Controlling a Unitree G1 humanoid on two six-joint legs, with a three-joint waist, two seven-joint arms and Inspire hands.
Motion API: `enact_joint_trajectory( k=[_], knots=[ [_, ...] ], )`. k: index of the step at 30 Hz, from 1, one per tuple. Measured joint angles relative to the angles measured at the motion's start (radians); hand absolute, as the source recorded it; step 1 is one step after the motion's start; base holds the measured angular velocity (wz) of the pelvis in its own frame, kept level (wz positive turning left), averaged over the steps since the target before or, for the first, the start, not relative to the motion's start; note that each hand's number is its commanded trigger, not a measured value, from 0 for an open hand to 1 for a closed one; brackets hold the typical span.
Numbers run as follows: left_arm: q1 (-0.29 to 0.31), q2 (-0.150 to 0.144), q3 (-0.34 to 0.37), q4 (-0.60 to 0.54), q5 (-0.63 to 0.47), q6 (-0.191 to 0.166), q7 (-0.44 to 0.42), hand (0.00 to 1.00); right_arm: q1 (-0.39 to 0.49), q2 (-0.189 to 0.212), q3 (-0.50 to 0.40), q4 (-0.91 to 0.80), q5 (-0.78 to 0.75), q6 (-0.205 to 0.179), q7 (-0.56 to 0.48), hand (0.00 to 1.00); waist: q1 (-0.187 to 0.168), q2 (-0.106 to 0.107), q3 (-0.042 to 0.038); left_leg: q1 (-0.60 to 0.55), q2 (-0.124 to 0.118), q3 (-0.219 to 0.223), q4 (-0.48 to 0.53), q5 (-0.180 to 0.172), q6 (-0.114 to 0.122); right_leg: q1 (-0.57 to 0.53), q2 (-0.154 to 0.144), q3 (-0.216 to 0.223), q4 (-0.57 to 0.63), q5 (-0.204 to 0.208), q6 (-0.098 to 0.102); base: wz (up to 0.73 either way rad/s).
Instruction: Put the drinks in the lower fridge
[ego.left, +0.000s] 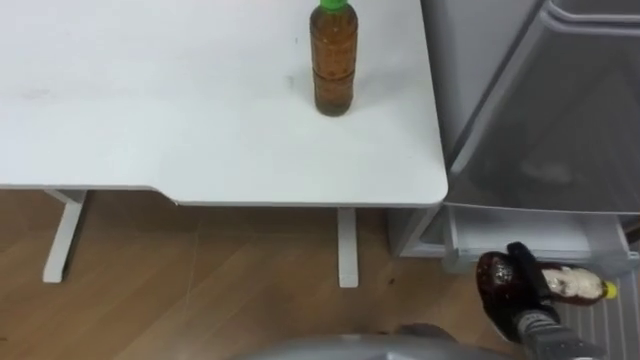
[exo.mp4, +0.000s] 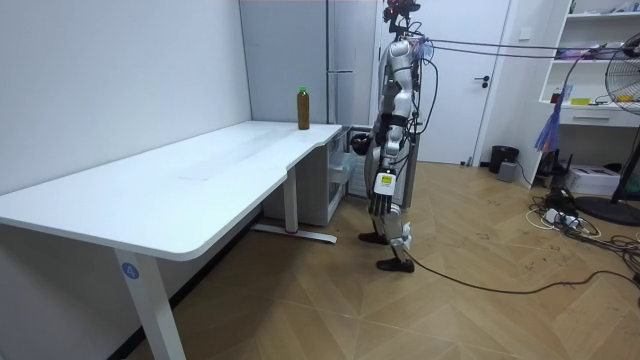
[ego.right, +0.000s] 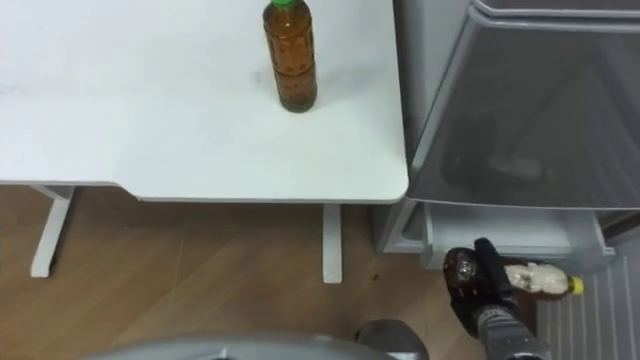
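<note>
A brown tea bottle (ego.left: 333, 60) with a green cap stands upright on the white desk (ego.left: 150, 110), near its right end. My right hand (ego.left: 527, 284) is low at the right, shut round the middle of a dark drink bottle (ego.left: 493, 284) with a pale label and a yellow cap. That bottle lies level, its cap pointing right, in front of the open lower fridge compartment (ego.left: 560, 235). In the room view I stand to the right of the desk's far end, by the fridge (exo.mp4: 345, 60), and my left hand (exo.mp4: 382, 192) hangs by my thigh.
A grey fridge door panel (ego.left: 560, 110) slants over the open compartment at the right. The desk's rounded corner (ego.left: 430, 185) sits close to the fridge. Wooden floor and the desk's white legs (ego.left: 346, 245) lie below.
</note>
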Motion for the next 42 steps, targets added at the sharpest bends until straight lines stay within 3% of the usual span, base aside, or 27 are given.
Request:
enact_joint_trajectory(
  k=[4,6,7,8,10,14,16,19,23,25,27,30,35,42],
  knots=[
    [-0.086,0.002,-0.018,0.005,0.005,-0.002,-0.001,0.0,-0.078,-0.012,-0.002,0.009,0.063,-0.014,-0.026,1.0,-0.001,0.001,0.0081,-0.065,-0.01,0.018,0.016,0.009,0.004,-0.072,-0.018,-0.004,0.029,0.0,-0.003,-0.01],
    [-0.104,0.004,-0.017,0.003,0.013,-0.003,-0.001,0.0,-0.109,-0.017,-0.003,0.014,0.071,-0.014,-0.024,1.0,0.004,0.005,0.0053,-0.099,-0.012,0.039,0.042,0.009,0.004,-0.109,-0.026,-0.004,0.052,-0.003,-0.006,-0.02],
    [-0.111,0.007,-0.016,0.003,0.02,-0.003,-0.001,0.0,-0.122,-0.02,-0.003,0.023,0.073,-0.014,-0.024,1.0,0.004,0.0,0.0072,-0.111,-0.014,0.044,0.054,0.009,0.004,-0.122,-0.031,-0.003,0.065,-0.008,-0.008,0.0],
    [-0.124,0.013,-0.017,0.003,0.025,-0.003,-0.001,0.0,-0.143,-0.026,-0.003,0.04,0.078,-0.013,-0.024,1.0,0.007,-0.012,0.0144,-0.139,-0.02,0.052,0.083,0.008,0.003,-0.153,-0.042,0.0,0.1,-0.02,-0.012,0.03],
    [-0.124,0.025,-0.017,0.009,0.022,-0.001,-0.001,0.0,-0.158,-0.035,-0.003,0.043,0.089,-0.013,-0.027,1.0,0.018,-0.027,0.0183,-0.214,-0.021,0.057,0.194,-0.011,-0.013,-0.207,-0.049,0.012,0.162,-0.046,-0.022,-0.03],
    [-0.097,0.054,-0.035,0.016,0.025,0.023,0.001,0.0,-0.214,-0.054,0.003,0.085,0.093,-0.015,-0.027,1.0,0.025,-0.024,0.0176,-0.347,0.005,0.04,0.451,-0.044,-0.028,-0.273,-0.037,0.039,0.256,-0.089,-0.048,-0.21],
    [-0.092,0.055,-0.044,0.015,0.035,0.026,0.001,0.0,-0.233,-0.072,0.03,0.095,0.093,-0.015,-0.027,1.0,0.046,-0.027,0.0218,-0.415,0.012,-0.005,0.573,-0.056,-0.034,-0.304,-0.019,0.057,0.317,-0.113,-0.064,-0.25],
    [-0.118,0.053,-0.087,0.008,0.044,0.022,0.005,0.0,-0.286,-0.107,0.036,0.124,0.118,-0.016,-0.027,1.0,0.043,-0.029,0.0228,-0.451,-0.002,-0.034,0.556,-0.1,-0.046,-0.378,-0.02,0.063,0.38,-0.134,-0.063,0.13],
    [-0.144,0.052,-0.114,-0.002,0.042,0.019,0.024,0.0,-0.341,-0.136,0.042,0.13,0.133,-0.016,-0.027,1.0,0.06,-0.033,0.0222,-0.485,-0.012,-0.024,0.512,-0.123,-0.049,-0.458,-0.024,0.078,0.404,-0.114,-0.06,-0.06],
    [-0.167,0.055,-0.118,-0.006,0.042,0.017,0.031,0.0,-0.37,-0.153,0.057,0.13,0.135,-0.016,-0.027,1.0,0.062,-0.045,0.029,-0.535,-0.016,-0.013,0.512,-0.124,-0.048,-0.511,-0.033,0.077,0.41,-0.093,-0.057,0.08],
    [-0.187,0.055,-0.138,-0.006,0.038,0.019,0.03,0.0,-0.392,-0.174,0.076,0.13,0.132,-0.016,-0.027,1.0,0.061,-0.046,0.0289,-0.58,-0.025,-0.009,0.514,-0.123,-0.047,-0.556,-0.043,0.076,0.413,-0.077,-0.051,0.12],
    [-0.203,0.062,-0.153,-0.006,-0.006,0.016,0.031,0.0,-0.413,-0.196,0.079,0.129,0.124,-0.016,-0.028,1.0,0.068,-0.049,0.0285,-0.64,-0.036,0.0,0.522,-0.119,-0.019,-0.61,-0.056,0.074,0.414,-0.058,-0.036,0.1],
    [-0.207,0.082,-0.153,-0.004,-0.063,0.019,0.041,0.0,-0.471,-0.242,0.116,0.127,0.113,-0.016,-0.059,1.0,0.075,-0.055,0.0285,-0.736,-0.061,0.005,0.535,-0.104,0.002,-0.697,-0.076,0.078,0.406,-0.015,-0.019,0.06],
    [-0.21,0.093,-0.175,-0.01,-0.067,0.02,0.06,0.0,-0.542,-0.293,0.152,0.123,0.087,-0.016,-0.116,1.0,0.117,-0.056,0.0293,-0.836,-0.063,0.029,0.567,-0.098,0.015,-0.796,-0.091,0.078,0.415,0.018,-0.029,-0.02]
  ],
)
